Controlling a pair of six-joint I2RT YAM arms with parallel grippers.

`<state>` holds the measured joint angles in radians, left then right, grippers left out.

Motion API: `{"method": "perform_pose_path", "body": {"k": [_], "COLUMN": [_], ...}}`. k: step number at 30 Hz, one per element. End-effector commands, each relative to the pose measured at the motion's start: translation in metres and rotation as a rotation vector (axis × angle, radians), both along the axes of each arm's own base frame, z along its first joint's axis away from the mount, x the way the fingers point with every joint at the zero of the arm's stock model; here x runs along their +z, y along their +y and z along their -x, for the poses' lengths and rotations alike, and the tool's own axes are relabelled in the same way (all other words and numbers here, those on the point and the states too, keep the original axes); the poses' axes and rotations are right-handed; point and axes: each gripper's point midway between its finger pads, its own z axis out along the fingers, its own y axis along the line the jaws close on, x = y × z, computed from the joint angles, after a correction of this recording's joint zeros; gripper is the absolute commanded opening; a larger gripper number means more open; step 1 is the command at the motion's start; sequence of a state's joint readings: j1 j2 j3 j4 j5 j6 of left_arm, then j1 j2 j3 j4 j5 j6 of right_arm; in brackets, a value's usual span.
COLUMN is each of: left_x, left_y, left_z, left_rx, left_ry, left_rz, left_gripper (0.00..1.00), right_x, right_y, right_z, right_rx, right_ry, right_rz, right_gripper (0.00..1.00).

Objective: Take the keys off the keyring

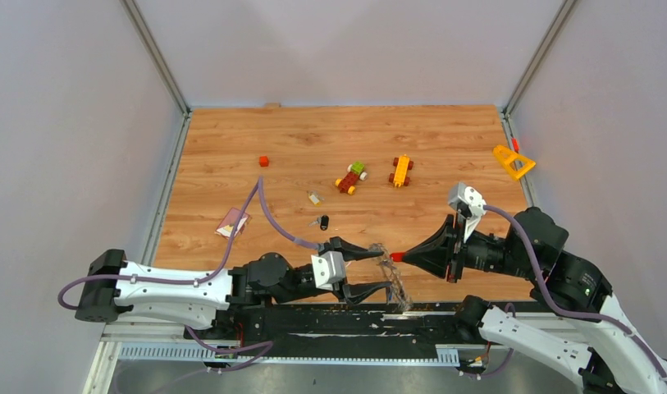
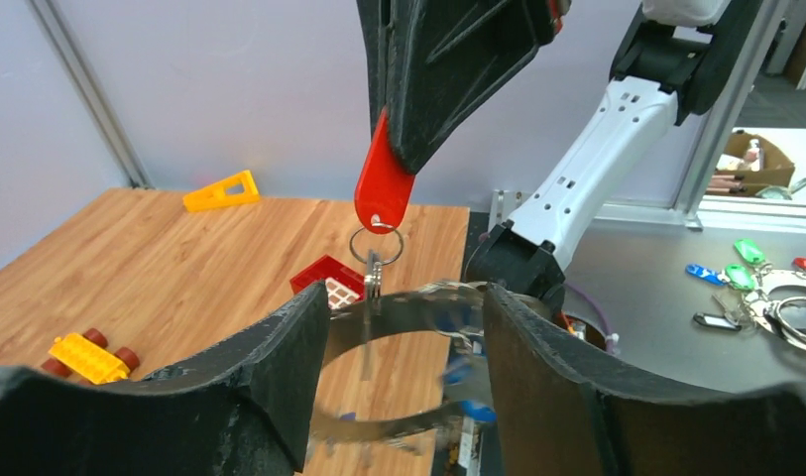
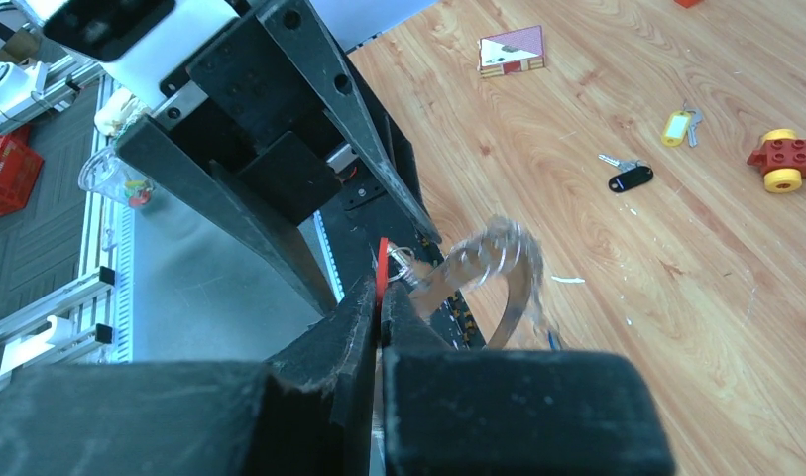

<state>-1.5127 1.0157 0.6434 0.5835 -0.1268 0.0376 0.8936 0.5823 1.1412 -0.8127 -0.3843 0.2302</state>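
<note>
Wooden table: both arms meet above near edge. Left gripper: jaws spread wide, one finger on either side of keyring, no grip visible. Right gripper: clamped tight on head of red key. Keyring hangs from red key's small loop, blurred; may brush left fingers. Black key and yellow-tagged key lie loose mid-table.
</note>
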Motion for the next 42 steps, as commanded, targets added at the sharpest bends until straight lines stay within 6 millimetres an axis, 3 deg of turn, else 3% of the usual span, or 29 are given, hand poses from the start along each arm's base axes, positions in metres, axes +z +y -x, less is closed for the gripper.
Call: {"method": "perform_pose_path", "body": {"k": [1, 14, 18, 23, 29, 36, 42], "left_x": [0.026, 0.024, 0.022, 0.019, 0.015, 0.02, 0.028], "left_y": [0.008, -0.005, -0.009, -0.011, -0.011, -0.006, 0.01], "left_z": [0.006, -0.001, -0.002, -0.003, -0.003, -0.004, -0.015], "left_rx": [-0.021, 0.015, 0.015, 0.019, 0.02, 0.03, 0.096], "left_ry": [-0.032, -0.047, -0.048, -0.041, -0.034, -0.022, 0.007], "left_rz": [0.092, 0.06, 0.049, 0.035, 0.025, 0.04, 0.049], "left_gripper": [0.67, 0.69, 0.57, 0.27, 0.02, 0.0, 0.0], "right_x": [0.015, 0.007, 0.004, 0.006, 0.008, 0.006, -0.007], "right_y": [0.003, 0.016, 0.016, 0.015, 0.013, 0.006, -0.016], "right_z": [-0.003, 0.01, 0.012, 0.011, 0.01, 0.005, -0.006], "right_rx": [-0.001, 0.111, 0.128, 0.118, 0.107, 0.063, -0.05], "right_ry": [-0.053, -0.018, -0.013, -0.023, -0.035, -0.063, -0.12], "right_rz": [-0.055, -0.045, -0.043, -0.047, -0.051, -0.037, 0.012], "right_gripper": [0.0, 0.0, 0.0, 0.0, 0.01, 0.14, 0.46]}}
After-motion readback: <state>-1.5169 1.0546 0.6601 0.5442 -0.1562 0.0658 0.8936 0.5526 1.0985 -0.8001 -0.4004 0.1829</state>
